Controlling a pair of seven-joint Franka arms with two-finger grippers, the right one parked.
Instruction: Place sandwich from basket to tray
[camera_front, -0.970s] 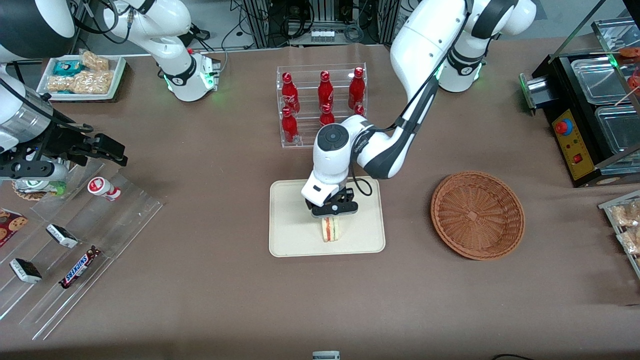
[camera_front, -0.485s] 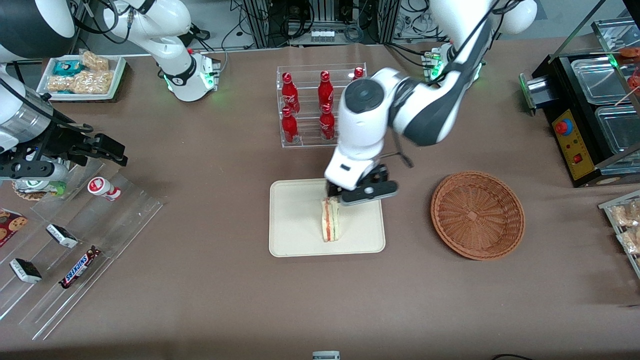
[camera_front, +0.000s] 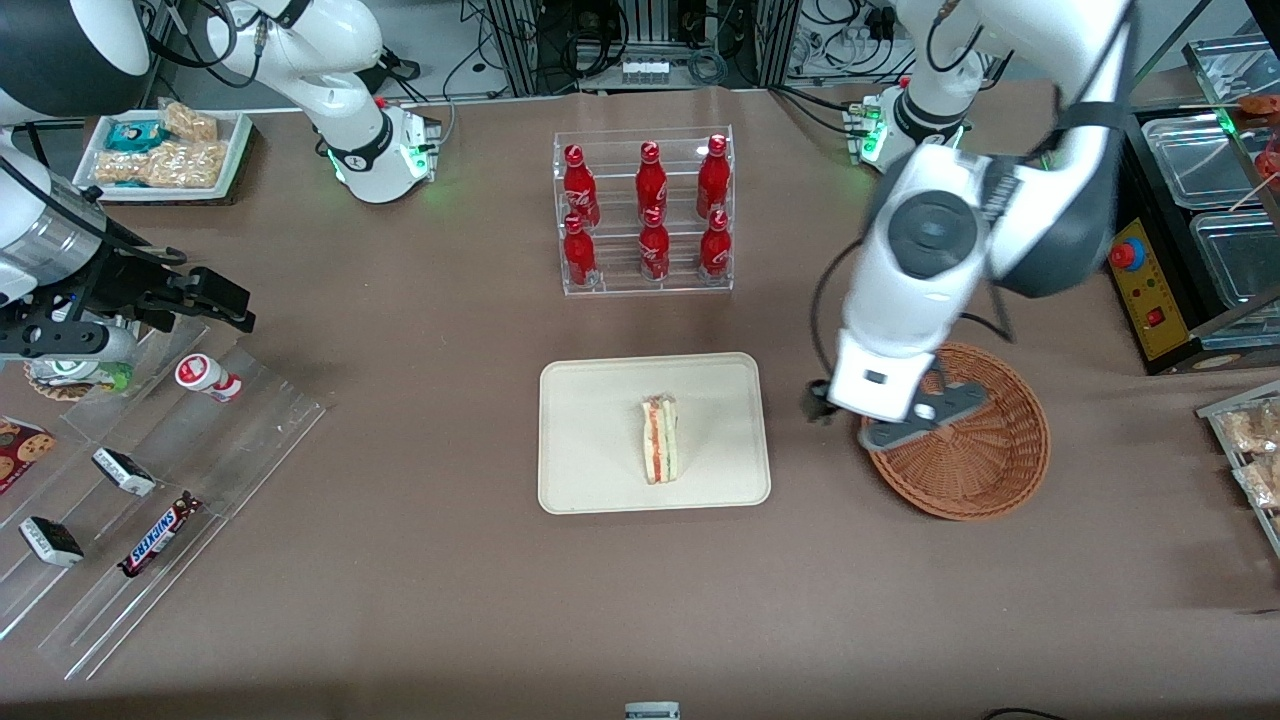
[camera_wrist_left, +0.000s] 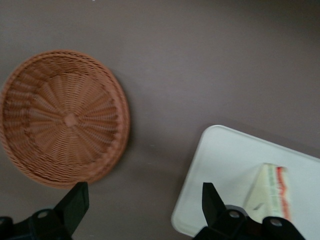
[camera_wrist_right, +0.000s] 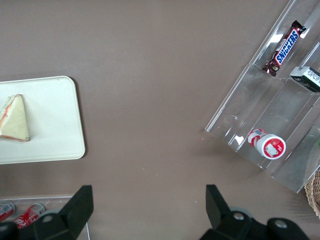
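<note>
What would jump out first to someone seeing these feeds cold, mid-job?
The sandwich stands out first, a pale wedge with red and green filling lying on the cream tray at mid-table. Next is the working arm's gripper, open and empty, hanging above the rim of the empty wicker basket toward the working arm's end. Farther from the front camera than the tray, a clear rack of red bottles catches the eye.

A sandwich (camera_wrist_right: 14, 119) lies on the tray (camera_wrist_right: 55, 135), well apart from a clear rack (camera_wrist_right: 260, 120) holding a Snickers bar (camera_wrist_right: 284, 46) on the table (camera_wrist_right: 150, 75).
</note>
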